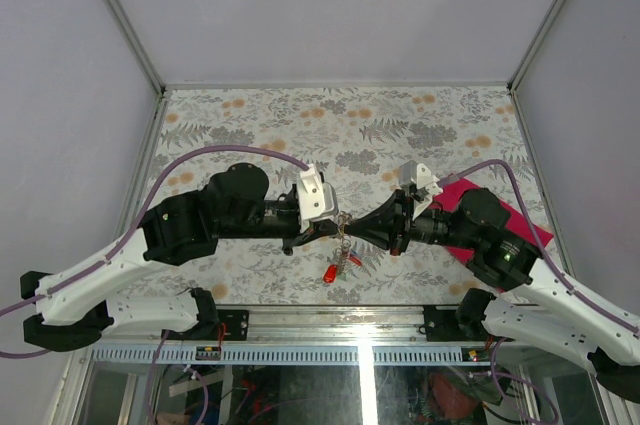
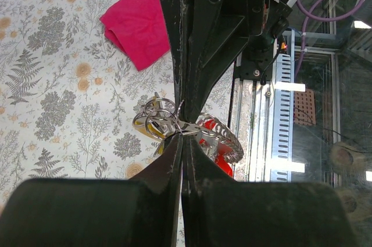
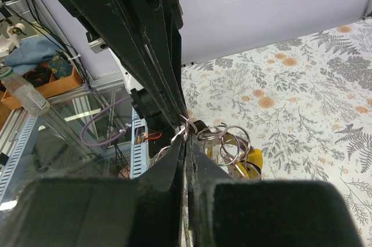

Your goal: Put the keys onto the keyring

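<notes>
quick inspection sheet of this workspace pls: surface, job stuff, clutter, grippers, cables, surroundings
surface: floral table cover, lying flat.
job's things: keyring, a cluster of silvery rings, held up between the two arms; keys dangle below it, a red and a yellow head showing.
clutter: magenta cloth on the table, partly under the right arm.
grippers: left gripper and right gripper both have jaws shut, pinching the ring cluster from opposite sides.
cables: purple cable along each arm, away from the keys.
surroundings: grey walls on three sides; metal rail at the near edge.
</notes>
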You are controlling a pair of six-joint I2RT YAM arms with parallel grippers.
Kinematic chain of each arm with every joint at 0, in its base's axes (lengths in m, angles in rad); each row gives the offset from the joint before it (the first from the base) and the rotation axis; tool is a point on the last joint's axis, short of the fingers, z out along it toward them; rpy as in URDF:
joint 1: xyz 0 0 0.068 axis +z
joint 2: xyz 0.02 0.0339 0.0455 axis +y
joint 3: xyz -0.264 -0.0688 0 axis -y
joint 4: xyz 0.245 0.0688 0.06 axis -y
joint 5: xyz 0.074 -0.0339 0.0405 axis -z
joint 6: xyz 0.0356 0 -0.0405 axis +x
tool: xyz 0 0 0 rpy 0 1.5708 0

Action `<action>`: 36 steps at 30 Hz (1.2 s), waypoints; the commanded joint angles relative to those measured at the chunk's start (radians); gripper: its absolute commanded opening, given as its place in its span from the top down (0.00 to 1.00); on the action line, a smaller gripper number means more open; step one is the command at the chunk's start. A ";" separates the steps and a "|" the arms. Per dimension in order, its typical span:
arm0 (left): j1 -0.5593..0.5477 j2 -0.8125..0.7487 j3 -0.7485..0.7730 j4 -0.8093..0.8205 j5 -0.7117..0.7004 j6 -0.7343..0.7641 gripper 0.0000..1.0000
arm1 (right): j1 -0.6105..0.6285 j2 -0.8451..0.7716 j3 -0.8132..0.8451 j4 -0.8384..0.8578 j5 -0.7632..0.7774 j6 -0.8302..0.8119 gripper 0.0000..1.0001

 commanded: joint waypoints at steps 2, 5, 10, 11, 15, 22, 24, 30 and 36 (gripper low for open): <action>-0.017 0.005 0.018 0.018 0.008 0.006 1.00 | 0.002 -0.044 0.006 0.135 0.061 0.014 1.00; -0.020 0.013 0.019 0.011 0.009 0.008 1.00 | 0.002 -0.056 -0.003 0.147 0.096 0.015 1.00; -0.024 0.025 0.023 0.004 0.009 0.011 1.00 | 0.002 -0.061 -0.006 0.152 0.118 0.017 1.00; -0.025 0.027 0.022 0.004 0.009 0.012 1.00 | 0.002 -0.062 -0.008 0.157 0.120 0.019 1.00; -0.026 0.034 0.022 0.003 0.011 0.014 1.00 | 0.001 -0.073 -0.022 0.206 0.126 0.038 1.00; -0.030 0.031 0.016 0.000 0.003 0.012 1.00 | 0.002 -0.083 -0.047 0.274 0.097 0.042 1.00; -0.030 0.032 0.017 -0.005 -0.002 0.012 1.00 | 0.001 -0.090 -0.048 0.275 0.095 0.032 1.00; -0.031 0.034 0.015 -0.017 -0.016 0.017 1.00 | 0.001 -0.117 -0.060 0.301 0.092 0.015 1.00; -0.031 0.037 0.015 -0.024 -0.025 0.021 1.00 | 0.002 -0.135 -0.068 0.318 0.082 0.009 1.00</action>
